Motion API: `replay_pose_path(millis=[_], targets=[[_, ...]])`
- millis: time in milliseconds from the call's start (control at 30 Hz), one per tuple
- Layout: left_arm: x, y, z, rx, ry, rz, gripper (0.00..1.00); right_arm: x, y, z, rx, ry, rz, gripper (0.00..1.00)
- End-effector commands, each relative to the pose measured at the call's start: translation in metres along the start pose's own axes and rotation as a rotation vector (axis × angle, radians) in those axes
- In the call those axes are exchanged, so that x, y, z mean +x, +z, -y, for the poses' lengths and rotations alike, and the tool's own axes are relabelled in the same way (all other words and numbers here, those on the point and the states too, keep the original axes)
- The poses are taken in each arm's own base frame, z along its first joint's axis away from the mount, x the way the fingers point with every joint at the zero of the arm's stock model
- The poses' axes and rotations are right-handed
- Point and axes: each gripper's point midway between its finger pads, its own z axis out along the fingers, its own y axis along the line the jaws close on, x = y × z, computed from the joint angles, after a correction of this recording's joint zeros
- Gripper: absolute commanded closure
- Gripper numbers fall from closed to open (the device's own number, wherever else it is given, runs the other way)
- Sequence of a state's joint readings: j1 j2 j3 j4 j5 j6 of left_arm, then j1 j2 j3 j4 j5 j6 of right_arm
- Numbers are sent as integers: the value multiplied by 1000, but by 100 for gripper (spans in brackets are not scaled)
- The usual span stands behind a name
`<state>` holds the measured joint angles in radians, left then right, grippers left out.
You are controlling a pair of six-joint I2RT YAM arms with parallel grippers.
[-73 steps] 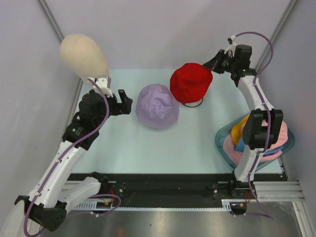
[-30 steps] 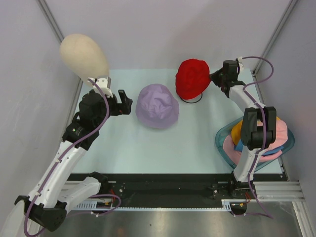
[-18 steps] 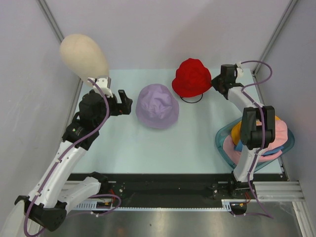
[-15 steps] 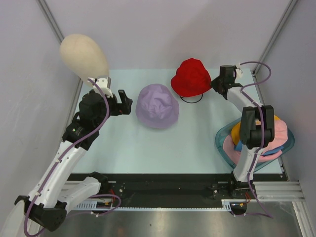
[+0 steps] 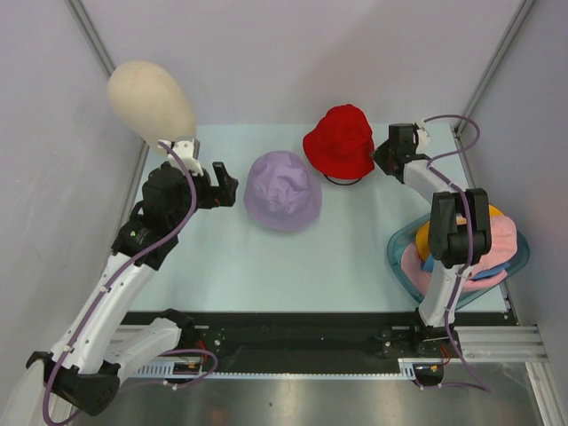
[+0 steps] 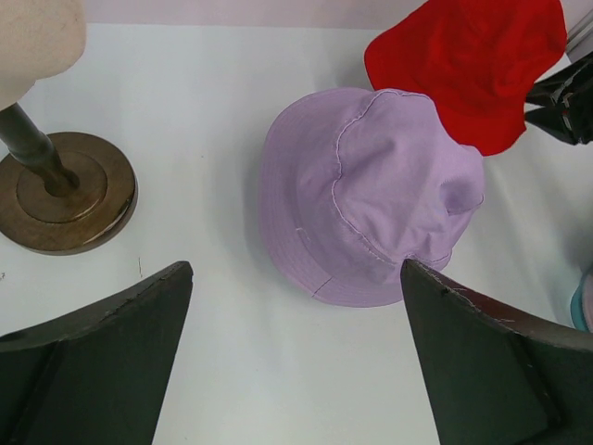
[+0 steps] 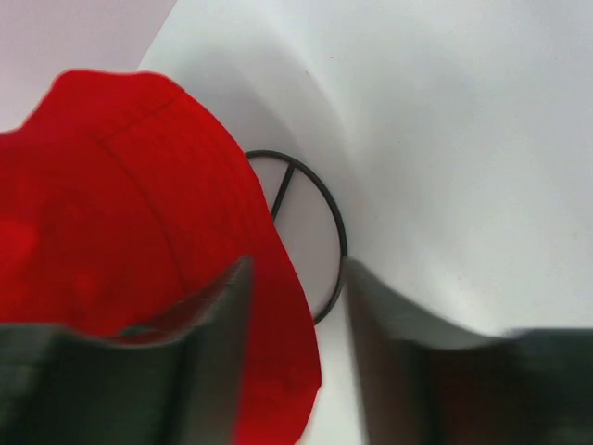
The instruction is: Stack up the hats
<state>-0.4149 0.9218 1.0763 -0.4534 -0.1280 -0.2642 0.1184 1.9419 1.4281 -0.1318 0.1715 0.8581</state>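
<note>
A red hat (image 5: 340, 142) sits tilted at the back of the table over a black wire ring (image 7: 334, 222). My right gripper (image 5: 380, 153) is at its right edge, open. The red brim (image 7: 287, 371) hangs between the parted fingers, against the left one, with a gap to the right one. A lilac hat (image 5: 282, 190) lies crown up on the table just left of the red one. My left gripper (image 5: 226, 182) hovers wide open left of the lilac hat (image 6: 371, 195), holding nothing. Orange (image 5: 430, 232), pink (image 5: 501, 235) and blue (image 5: 432, 264) hats lie piled at the right.
The piled hats rest in a translucent teal tray (image 5: 395, 257) at the right edge, partly hidden by the right arm. A beige mannequin head (image 5: 149, 98) stands at the back left on a round brown base (image 6: 65, 190). Grey walls close in three sides.
The right gripper carried the red hat a little left and down onto the wire ring, then its jaws parted from the brim. The left arm and the lilac hat stayed still.
</note>
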Motion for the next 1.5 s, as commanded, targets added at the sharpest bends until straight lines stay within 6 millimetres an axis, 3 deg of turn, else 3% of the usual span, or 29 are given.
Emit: replay_pose_path(millis=[0,33,67,133,167,200,233,267,300,367,400,467,500,600,667,800,933,1133,1467], targets=[[-13,-5,6,19,-26,44,0,-42,-35,-25,-100,-37,84,39],[-13,-4,6,19,-26,44,0,-47,-41,-25,-112,-38,85,27],[-12,-3,6,18,-26,42,0,-62,-56,-30,-150,-29,98,24],[-10,0,7,24,-25,36,0,-73,-72,-21,-142,-42,109,20],[-10,1,7,28,-25,36,0,-90,-91,-20,-153,-36,144,20],[-9,2,8,32,-22,34,0,-95,-104,-22,-165,-51,155,20],[-7,3,8,32,-18,29,0,-101,-112,-5,-136,-64,152,20],[-8,5,8,33,-17,33,0,-121,-140,-2,-150,-63,197,20],[-7,6,8,34,-11,32,0,-127,-151,5,-143,-72,203,20],[-6,10,8,34,-7,33,0,-127,-173,32,-84,-99,166,21],[-1,13,8,36,1,22,0,-135,-194,59,-15,-90,168,21],[4,19,8,41,8,11,0,-140,-215,90,68,-149,162,22],[12,23,8,41,12,-11,0,-142,-233,118,152,-148,158,22],[23,28,11,65,19,-42,0,-138,-258,175,315,-148,127,24],[28,30,14,85,26,-55,0,-130,-266,191,366,-184,96,25],[34,33,15,100,35,-68,0,-93,-277,213,442,-243,-28,28],[41,35,15,107,38,-70,0,-67,-281,215,447,-336,-104,31],[57,32,12,105,9,-87,0,-65,-283,208,500,-506,-154,33],[57,31,11,96,12,-91,0,-46,-257,205,570,-669,-291,35]])
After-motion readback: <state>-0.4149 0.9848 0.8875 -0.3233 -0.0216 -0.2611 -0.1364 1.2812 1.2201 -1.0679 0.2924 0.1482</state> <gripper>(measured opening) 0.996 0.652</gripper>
